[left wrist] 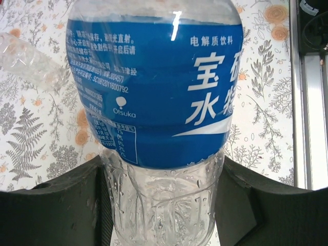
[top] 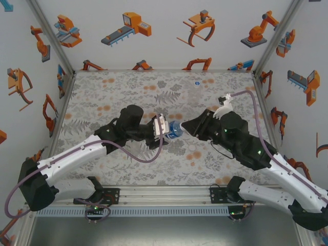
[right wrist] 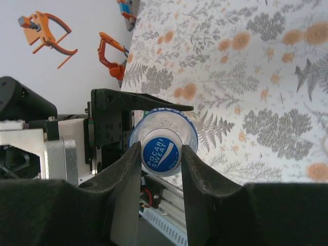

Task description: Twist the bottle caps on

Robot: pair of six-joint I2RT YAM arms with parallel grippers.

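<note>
The blue-label bottle (top: 175,130) is held on its side between the two arms, with the floral surface (top: 128,169) beneath it. Its label is deep blue with white Chinese characters and the word "Otsuka". The plastic below the label is clear and ribbed, and droplets dot it on the inside.

The left hand (left wrist: 161,205) is clamped around that clear part, one dark finger on each side. At the bottle's other end, the right hand (right wrist: 161,154) is closed on the cap (right wrist: 161,156). The cap is small and round, and its top is blue with "POCARI SWEAT" in white.

A plain clear bottle (left wrist: 25,59) stands on the surface just beyond the blue-label bottle.
</note>
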